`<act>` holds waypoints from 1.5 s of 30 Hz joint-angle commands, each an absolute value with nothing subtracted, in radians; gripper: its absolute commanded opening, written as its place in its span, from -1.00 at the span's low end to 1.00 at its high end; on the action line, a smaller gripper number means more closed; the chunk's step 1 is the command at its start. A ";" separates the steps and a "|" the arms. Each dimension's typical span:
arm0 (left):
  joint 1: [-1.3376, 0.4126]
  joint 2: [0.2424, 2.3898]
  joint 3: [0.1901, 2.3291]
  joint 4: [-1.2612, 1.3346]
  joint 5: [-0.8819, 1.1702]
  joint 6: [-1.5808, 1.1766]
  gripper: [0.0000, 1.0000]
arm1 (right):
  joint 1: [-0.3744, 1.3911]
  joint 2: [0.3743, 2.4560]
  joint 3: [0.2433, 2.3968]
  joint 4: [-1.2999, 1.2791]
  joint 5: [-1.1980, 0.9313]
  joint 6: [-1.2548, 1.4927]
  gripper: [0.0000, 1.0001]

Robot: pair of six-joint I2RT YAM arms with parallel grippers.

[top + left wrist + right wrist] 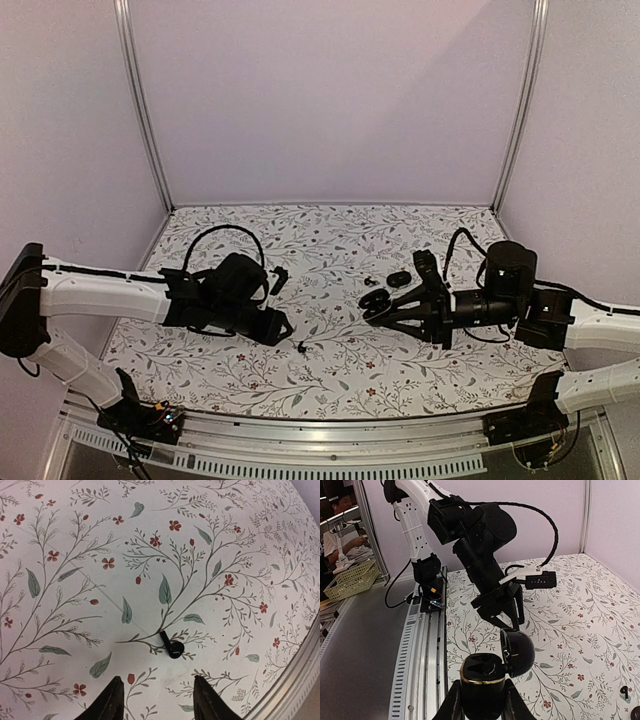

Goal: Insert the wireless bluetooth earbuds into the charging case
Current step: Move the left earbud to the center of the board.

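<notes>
A tiny black earbud [171,646] with a short stem lies on the floral table just ahead of my left gripper [156,679], which is open and empty above it; it also shows in the top view [301,347] just right of the left gripper [281,326]. My right gripper [481,690] is shut on the black charging case [482,677] with a gold rim, whose lid [520,652] stands open. In the top view the case [375,301] is held mid-table by the right gripper. A second earbud [624,692] lies on the table behind it, and it also shows in the top view [371,281].
A second black pebble-shaped case [400,277] lies beside the second earbud. The left arm [480,535] hangs to the left of the held case. A metal rail [330,432] runs along the near table edge. Walls close the back and sides.
</notes>
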State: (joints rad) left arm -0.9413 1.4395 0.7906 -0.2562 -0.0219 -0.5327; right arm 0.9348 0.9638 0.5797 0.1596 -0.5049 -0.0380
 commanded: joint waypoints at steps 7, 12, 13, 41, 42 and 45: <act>-1.021 1.481 0.749 -0.234 -0.064 -0.579 -0.12 | 0.931 0.930 0.548 0.169 -0.468 -0.021 -1.00; -1.041 1.585 0.803 -0.227 -0.104 -0.552 -0.11 | 0.931 0.910 0.545 0.138 -0.440 -0.006 -1.00; -1.041 1.604 0.808 -0.220 -0.106 -0.548 -0.11 | 0.931 0.901 0.545 0.131 -0.436 -0.005 -1.00; -1.084 1.720 0.920 -0.266 -0.120 -0.549 -0.34 | 0.931 0.846 0.534 0.108 -0.434 -0.008 -1.00; -1.083 1.714 0.911 -0.274 -0.128 -0.552 -0.34 | 0.931 0.844 0.535 0.108 -0.434 -0.008 -1.00; -1.076 1.703 0.892 -0.293 -0.161 -0.565 -0.34 | 0.930 0.842 0.537 0.108 -0.434 -0.008 -1.00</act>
State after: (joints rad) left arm -1.0725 1.7367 0.9226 -0.2558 -0.1368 -0.5472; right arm 0.9348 0.8589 0.5411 0.1112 -0.4427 -0.0147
